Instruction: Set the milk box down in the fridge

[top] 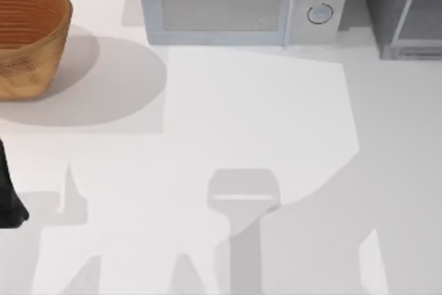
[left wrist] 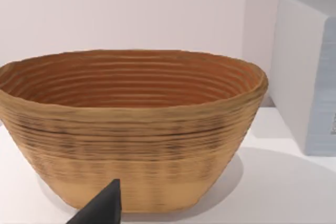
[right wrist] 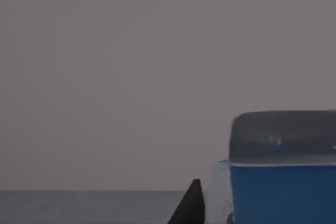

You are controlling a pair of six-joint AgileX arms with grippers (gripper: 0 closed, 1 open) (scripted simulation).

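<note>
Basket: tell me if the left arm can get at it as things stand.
Probably yes. The left arm sits at the left edge of the table, and the basket stands just beyond it, with only bare surface between them.

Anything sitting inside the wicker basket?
No. In the left wrist view the basket interior shows bare woven wall down as far as the rim allows.

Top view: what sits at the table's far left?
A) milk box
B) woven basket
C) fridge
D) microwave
B: the woven basket stands at the far left, the microwave sits mid-back, and the fridge is at the back right corner.
</note>
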